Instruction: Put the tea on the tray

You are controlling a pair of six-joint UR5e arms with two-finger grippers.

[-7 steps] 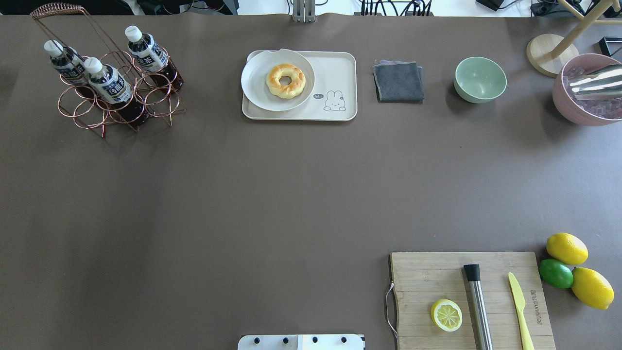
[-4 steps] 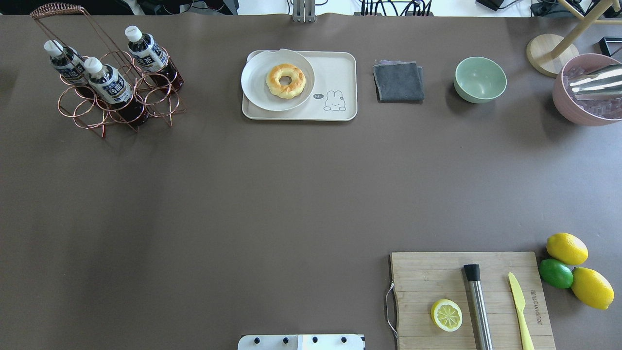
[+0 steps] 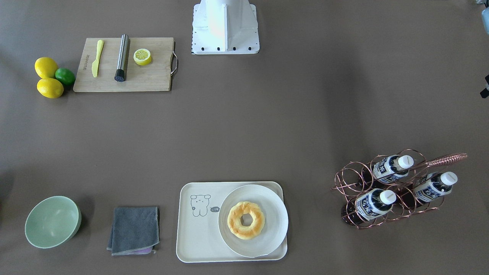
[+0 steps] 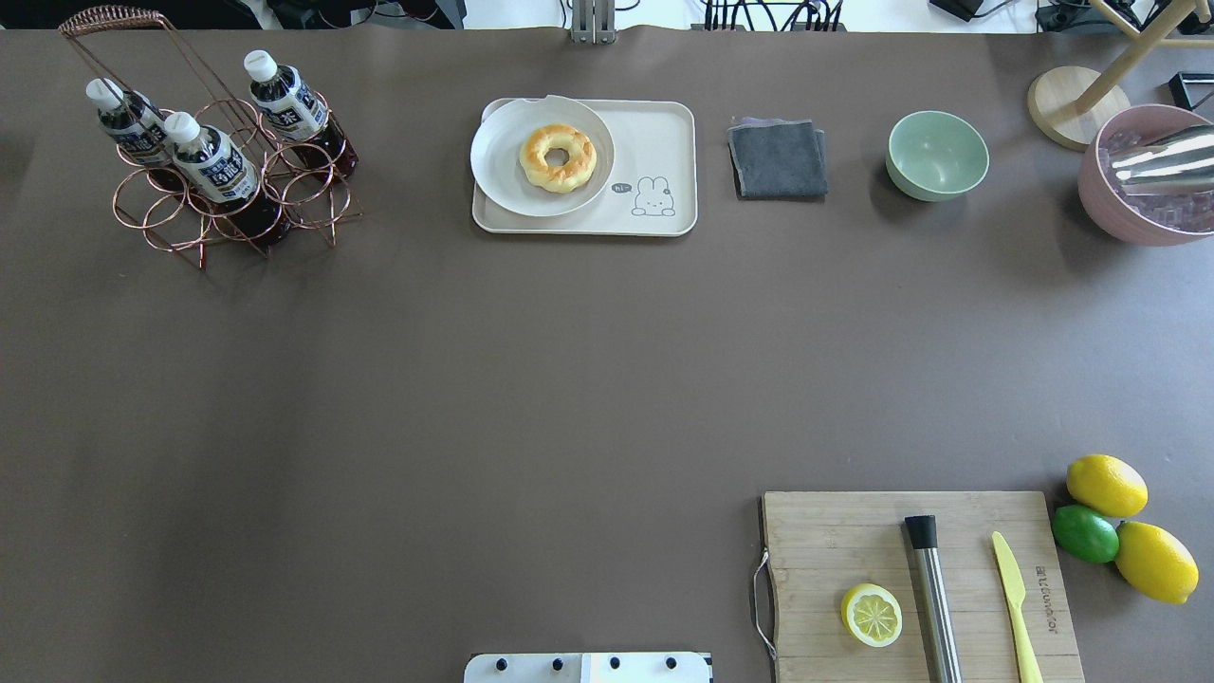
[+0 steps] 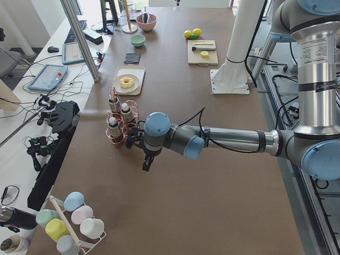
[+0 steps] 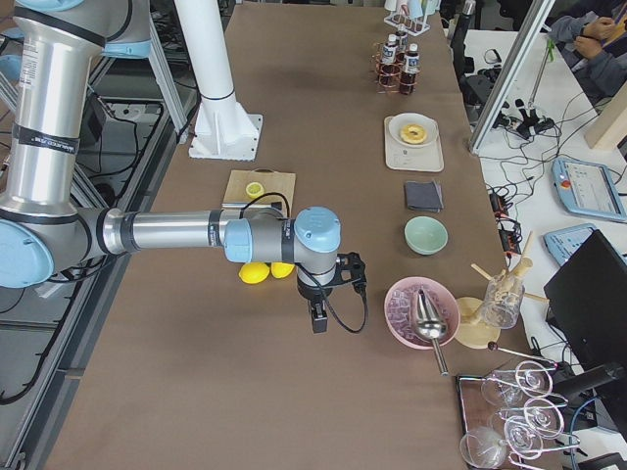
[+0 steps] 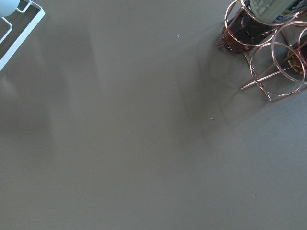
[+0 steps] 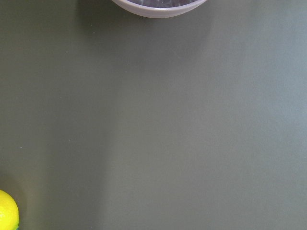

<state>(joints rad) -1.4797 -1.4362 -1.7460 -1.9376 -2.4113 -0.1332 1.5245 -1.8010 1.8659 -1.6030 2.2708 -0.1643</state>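
Brown table covering (image 4: 569,379) is stretching under everything. Three tea bottles (image 4: 211,161) are leaning in a copper wire rack (image 4: 302,190), and the tray (image 4: 669,133) is lying well apart from that rack, carrying a plate (image 4: 498,161) with a doughnut (image 4: 558,157). The left gripper (image 5: 145,166) is hovering just beside the rack, while the right gripper (image 6: 316,325) is hanging far from it. Both are gripping nothing, though whether either is parted cannot be told.
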